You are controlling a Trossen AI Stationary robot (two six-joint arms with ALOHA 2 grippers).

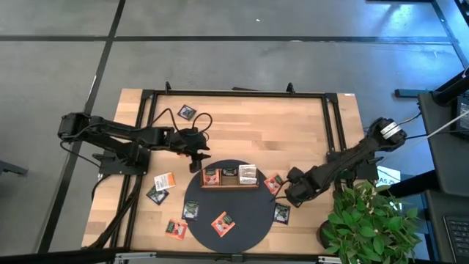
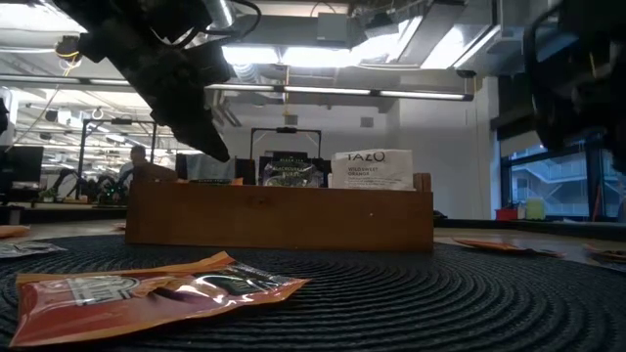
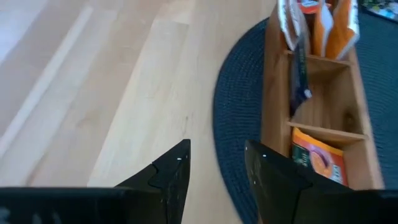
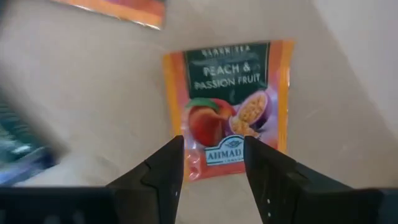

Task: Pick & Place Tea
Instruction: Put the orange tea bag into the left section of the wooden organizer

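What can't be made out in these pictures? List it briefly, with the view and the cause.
- Low view: the wooden tray front wall hides the lower part of the sachets standing in it.
- Right wrist view: the orange sachet bottom edge sits behind the right end effector fingers.
- High view: print on the loose sachets is too small to read.
- Left wrist view: the tray's far compartment is cut off by the picture edge.

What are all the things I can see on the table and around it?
Tray: one, brown wood, on the mat's far edge, sachets standing in all three compartments.
Mat: one, dark grey, round, near edge of the table.
Loose tea sachets: about nine, orange, black and white, on mat and table.
Table: one, pale wood.
Plant: one, green, right near corner.
Left gripper: open, beside the tray's left end.
Right gripper: open, over an orange sachet.
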